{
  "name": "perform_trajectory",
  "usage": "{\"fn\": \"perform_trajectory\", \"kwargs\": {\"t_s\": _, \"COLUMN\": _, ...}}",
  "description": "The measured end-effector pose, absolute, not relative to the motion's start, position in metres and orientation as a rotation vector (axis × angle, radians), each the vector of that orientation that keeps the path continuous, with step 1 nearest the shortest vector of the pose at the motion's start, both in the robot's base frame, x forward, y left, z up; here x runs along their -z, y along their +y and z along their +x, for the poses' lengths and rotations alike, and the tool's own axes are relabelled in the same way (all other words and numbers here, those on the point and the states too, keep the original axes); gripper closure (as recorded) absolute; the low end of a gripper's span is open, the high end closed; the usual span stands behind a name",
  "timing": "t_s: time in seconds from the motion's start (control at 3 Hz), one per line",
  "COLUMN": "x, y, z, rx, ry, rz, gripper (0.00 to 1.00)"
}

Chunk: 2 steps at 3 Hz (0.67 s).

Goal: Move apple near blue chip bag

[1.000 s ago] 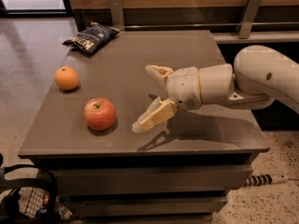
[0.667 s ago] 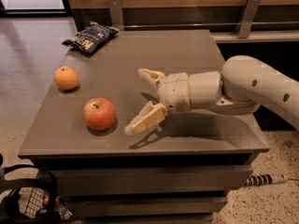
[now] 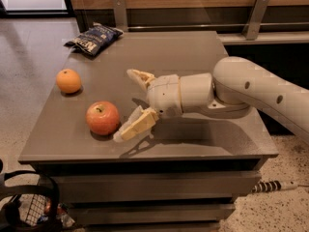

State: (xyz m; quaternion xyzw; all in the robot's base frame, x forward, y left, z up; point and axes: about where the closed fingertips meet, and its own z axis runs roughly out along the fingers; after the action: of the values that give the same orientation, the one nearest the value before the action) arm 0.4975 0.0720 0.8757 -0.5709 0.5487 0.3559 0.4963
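Observation:
The red-orange apple (image 3: pixel 102 118) sits near the table's front left, stem up. The dark blue chip bag (image 3: pixel 94 38) lies flat at the table's far left corner. My gripper (image 3: pixel 125 104) reaches in from the right, low over the table, just right of the apple. It is open: one finger (image 3: pixel 140 76) points behind the apple's right side, the other (image 3: pixel 134 126) lies next to the apple's front right. The apple is not between the fingers and nothing is held.
A smaller orange fruit (image 3: pixel 68 80) rests at the table's left edge, between the apple and the bag. The grey table (image 3: pixel 193 47) has metal brackets (image 3: pixel 256 13) behind it. A black wire basket (image 3: pixel 26 209) stands on the floor at front left.
My gripper has moved left toward the apple, staying open. The apple, orange and bag have not moved.

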Motion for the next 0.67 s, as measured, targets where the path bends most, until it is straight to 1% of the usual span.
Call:
{"fn": "perform_trajectory", "kwargs": {"t_s": 0.33, "x": -0.873, "y": 0.095, "z": 0.494, "rx": -0.903, "ry": 1.289, "rz": -1.393, "gripper": 0.00}}
{"fn": "perform_trajectory", "kwargs": {"t_s": 0.67, "x": -0.866, "y": 0.120, "z": 0.490, "rx": -0.957, "ry": 1.259, "rz": -1.417, "gripper": 0.02}}
